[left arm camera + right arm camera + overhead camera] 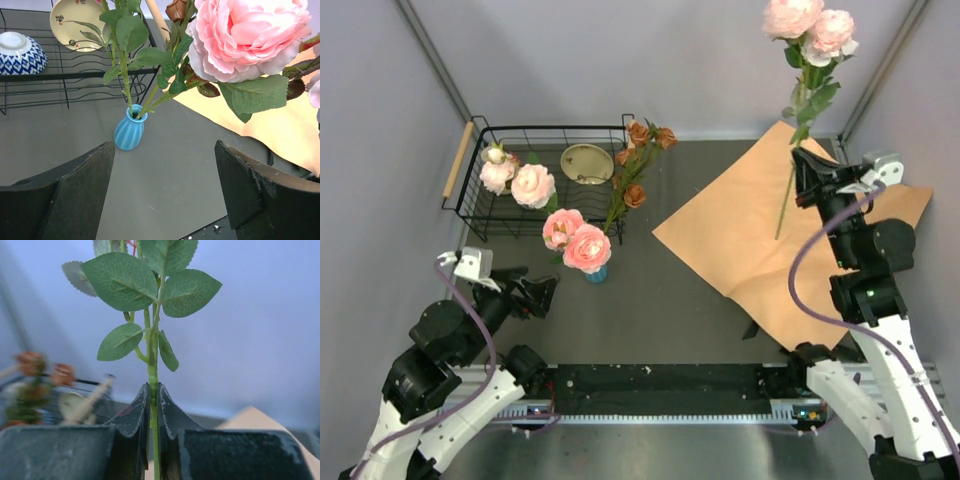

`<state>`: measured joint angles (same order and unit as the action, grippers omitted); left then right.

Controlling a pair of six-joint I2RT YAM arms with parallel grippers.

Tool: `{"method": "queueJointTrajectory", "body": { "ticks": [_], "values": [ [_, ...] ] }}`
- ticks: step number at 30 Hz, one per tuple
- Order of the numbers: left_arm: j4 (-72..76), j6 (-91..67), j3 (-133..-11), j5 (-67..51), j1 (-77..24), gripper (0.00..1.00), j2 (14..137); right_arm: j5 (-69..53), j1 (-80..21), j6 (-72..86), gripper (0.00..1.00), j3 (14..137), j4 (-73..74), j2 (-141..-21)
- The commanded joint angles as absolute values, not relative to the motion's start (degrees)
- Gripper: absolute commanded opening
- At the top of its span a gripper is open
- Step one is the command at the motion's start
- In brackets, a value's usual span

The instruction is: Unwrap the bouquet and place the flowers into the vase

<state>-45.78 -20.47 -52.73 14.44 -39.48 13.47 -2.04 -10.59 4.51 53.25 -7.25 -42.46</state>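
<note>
The teal ribbed vase (596,272) (129,132) stands on the dark table and holds several flowers: pink peonies (578,240) (250,37) and rust-orange roses (640,150). My left gripper (545,293) (165,190) is open just left of the vase, and nothing is between its fingers. My right gripper (807,165) (153,395) is raised at the right and shut on the green stem (152,375) of a pink peony flower (810,30), which stands upright. The bouquet's orange-tan paper (740,230) (280,125) lies spread flat under the right arm.
A black wire basket (485,215) with a wooden handle (458,160) sits behind the vase. It holds a cream plate (587,163) (77,17) and a blue-and-white bowl (20,52). Grey walls close in the back and both sides.
</note>
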Motion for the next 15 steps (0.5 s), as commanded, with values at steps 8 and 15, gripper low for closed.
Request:
{"method": "queueJointTrajectory", "body": {
  "ticks": [8, 15],
  "values": [
    [-42.01, -23.2, -49.75, 15.47, -39.64, 0.86, 12.66, -9.58, -51.84, -6.58, 0.0, 51.51, -53.89, -53.33],
    [-42.98, -24.61, -48.52, 16.26, -39.55, 0.86, 11.69, -3.35, -63.8, -14.41, 0.0, 54.4, -82.31, -73.89]
  ]
}}
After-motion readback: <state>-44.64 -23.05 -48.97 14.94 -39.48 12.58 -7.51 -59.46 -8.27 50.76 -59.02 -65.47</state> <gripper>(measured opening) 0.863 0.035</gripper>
